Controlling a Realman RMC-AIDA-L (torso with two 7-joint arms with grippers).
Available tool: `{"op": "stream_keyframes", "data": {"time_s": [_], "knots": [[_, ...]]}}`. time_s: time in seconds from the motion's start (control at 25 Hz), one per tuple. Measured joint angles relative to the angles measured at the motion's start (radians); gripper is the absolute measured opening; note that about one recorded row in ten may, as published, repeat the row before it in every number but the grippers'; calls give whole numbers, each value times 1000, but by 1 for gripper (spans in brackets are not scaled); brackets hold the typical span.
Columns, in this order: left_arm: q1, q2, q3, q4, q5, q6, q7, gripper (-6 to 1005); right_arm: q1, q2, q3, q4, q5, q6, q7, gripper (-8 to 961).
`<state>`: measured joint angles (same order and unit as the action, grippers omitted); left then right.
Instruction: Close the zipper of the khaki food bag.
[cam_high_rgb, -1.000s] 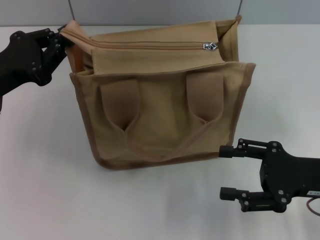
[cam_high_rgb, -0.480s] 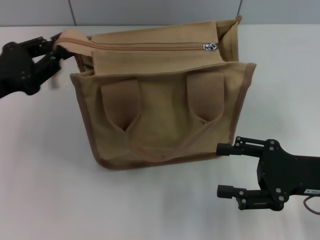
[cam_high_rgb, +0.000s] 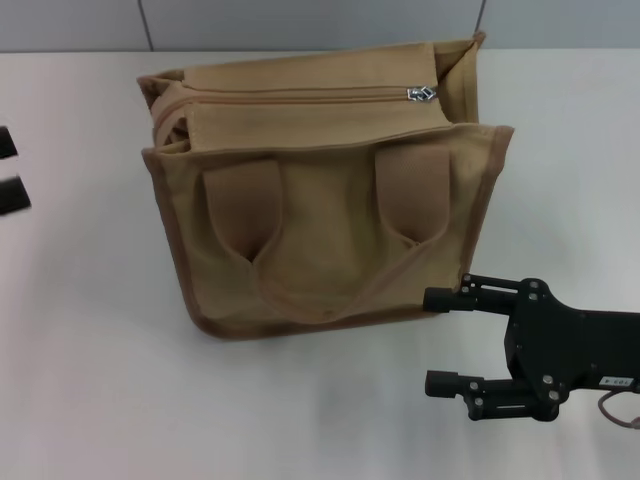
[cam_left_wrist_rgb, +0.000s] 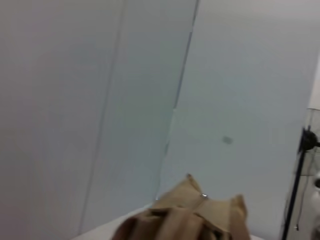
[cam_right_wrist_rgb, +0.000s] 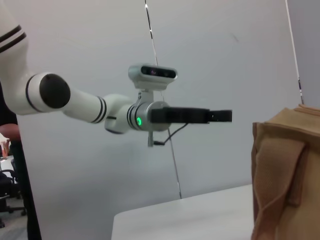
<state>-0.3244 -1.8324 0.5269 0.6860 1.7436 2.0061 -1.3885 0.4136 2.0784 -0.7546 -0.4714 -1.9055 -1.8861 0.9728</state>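
Observation:
The khaki food bag (cam_high_rgb: 320, 230) stands upright in the middle of the white table, handle straps and front pocket toward me. Its zipper (cam_high_rgb: 300, 94) runs along the top, with the silver pull (cam_high_rgb: 420, 94) near the right end. My left gripper (cam_high_rgb: 8, 168) is at the far left edge, open, empty and apart from the bag. My right gripper (cam_high_rgb: 432, 340) is open and empty low at the right, its upper finger (cam_high_rgb: 450, 299) close to the bag's bottom right corner. The left wrist view shows the bag's top (cam_left_wrist_rgb: 185, 220). The right wrist view shows the bag's side (cam_right_wrist_rgb: 285, 175) and the left gripper (cam_right_wrist_rgb: 220, 116).
The white table (cam_high_rgb: 90, 380) surrounds the bag, with a grey wall (cam_high_rgb: 300, 20) behind it. A thin cable (cam_high_rgb: 620, 412) trails from the right arm at the lower right edge.
My left gripper has let go of the bag's left top corner and drawn back left to the frame edge. The corner has settled back. My right gripper has crept slightly left.

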Motion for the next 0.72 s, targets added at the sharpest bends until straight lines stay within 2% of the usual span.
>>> {"op": "stream_keyframes", "data": {"time_s": [0.04, 0.08, 0.12, 0.16, 0.2, 0.24, 0.28, 0.32, 0.4, 0.44, 0.72], "knots": [[11, -13, 36, -3, -13, 0, 34, 509, 2, 0, 0, 6, -1, 0, -3, 767], [25, -48, 113, -12, -24, 1, 109, 534, 9, 0, -1, 16, -1, 1, -4, 767], [25, -48, 113, -12, -24, 1, 109, 560, 9, 0, -1, 16, -1, 1, -4, 767], [25, -87, 194, -20, -22, 0, 167, 585, 18, 0, -1, 27, -2, 3, -4, 767], [25, -87, 194, -20, -22, 0, 167, 610, 18, 0, -1, 27, -2, 3, -4, 767], [22, -107, 235, -24, -21, -1, 189, 635, 22, 0, -2, 32, -2, 4, -4, 767], [10, -143, 295, -35, -10, -8, 218, 675, 24, 0, -2, 34, -3, 6, -4, 767], [10, -143, 295, -35, -10, -8, 218, 715, 24, 0, -2, 34, -3, 6, -4, 767], [-9, -171, 321, -63, 25, -20, 242, 794, 27, 0, -4, 40, -3, 14, -2, 767], [-17, -176, 322, -79, 40, -29, 252, 834, 31, 0, -17, 51, -4, 27, -2, 767], [-35, -196, 328, -196, 88, -107, 403, 834, 44, 3, -73, 75, -5, 71, -6, 767]]}}
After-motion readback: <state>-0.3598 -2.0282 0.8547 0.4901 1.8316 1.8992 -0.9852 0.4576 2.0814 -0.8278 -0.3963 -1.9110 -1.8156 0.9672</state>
